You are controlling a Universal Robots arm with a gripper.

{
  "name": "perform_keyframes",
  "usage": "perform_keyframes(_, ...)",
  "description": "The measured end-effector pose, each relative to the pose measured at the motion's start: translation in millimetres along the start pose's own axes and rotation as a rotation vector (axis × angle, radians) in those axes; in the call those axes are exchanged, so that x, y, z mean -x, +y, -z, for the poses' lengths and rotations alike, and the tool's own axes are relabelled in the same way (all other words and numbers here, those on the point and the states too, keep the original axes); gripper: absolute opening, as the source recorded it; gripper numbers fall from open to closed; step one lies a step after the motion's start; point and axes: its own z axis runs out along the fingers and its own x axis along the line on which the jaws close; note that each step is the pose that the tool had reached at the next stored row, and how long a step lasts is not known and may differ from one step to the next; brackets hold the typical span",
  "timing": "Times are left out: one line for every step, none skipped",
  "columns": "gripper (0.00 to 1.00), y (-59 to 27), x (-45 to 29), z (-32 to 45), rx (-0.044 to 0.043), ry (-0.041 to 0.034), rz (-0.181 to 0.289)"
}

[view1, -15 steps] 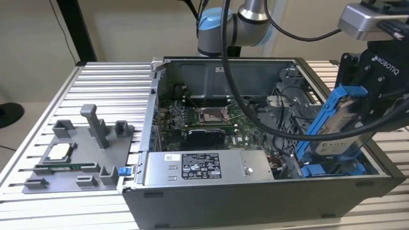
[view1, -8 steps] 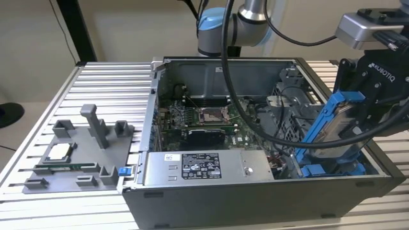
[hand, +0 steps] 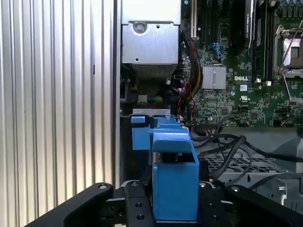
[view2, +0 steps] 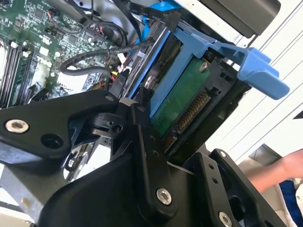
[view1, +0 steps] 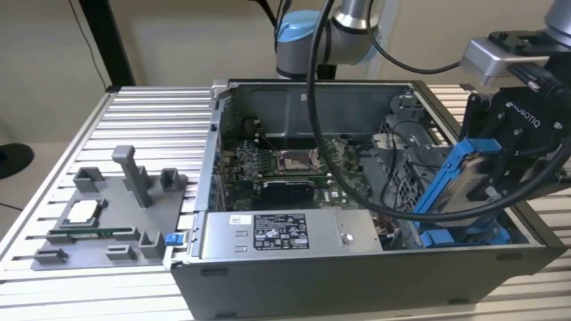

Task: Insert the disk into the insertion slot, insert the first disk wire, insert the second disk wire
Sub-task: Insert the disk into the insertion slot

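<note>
"Firstly, where is the disk (view1: 450,177)?"
"Inside the open computer case (view1: 357,281), over the insertion slot (view1: 466,237) at the exterior view's right. Its lower end is near the slot's blue rails; contact cannot be confirmed."
"Orientation?"
"Long axis steeply tilted, upper end leaning toward the exterior view's right. The connector edge is beside the pincer (hand: 175,201)."
"Pincer?"
"Pinching the disk's blue frame from both sides."
"Bench (view1: 152,120)?"
"Carries the case and a grey fixture tray (view1: 107,221)."

My ribbed aluminium table (view1: 152,114) carries the open computer case (view1: 357,281) and, beside it, a grey fixture tray (view1: 89,251), seemingly plastic.
</note>
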Motion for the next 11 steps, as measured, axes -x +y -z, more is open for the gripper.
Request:
perform_keyframes(0.0,-0.1,0.0,-1.8,0.0,0.0,0.0)
perform_keyframes(0.0,-0.1,0.0,-3.7,0.0,0.0,0.0)
perform_keyframes(0.0,-0.2,-0.1,-5.4,0.0,0.0,0.0)
perform_keyframes(0.0,-0.3,-0.1,-7.2,0.0,0.0,0.0)
perform_keyframes(0.0,-0.3,-0.1,-9.1,0.0,0.0,0.0)
perform_keyframes(0.0,-0.4,-0.1,-10.9,0.0,0.0,0.0)
perform_keyframes(0.0,-0.5,-0.1,-12.7,0.0,0.0,0.0)
perform_keyframes(0.0,-0.5,-0.2,-14.3,0.0,0.0001,0.0)
perform_keyframes(0.0,-0.5,-0.1,-14.5,0.0,0.0,0.0)
perform_keyframes(0.0,-0.5,-0.1,-14.5,0.0,0.0,0.0)
perform_keyframes(0.0,-0.5,-0.2,-14.5,0.0,-0.0001,0.0)
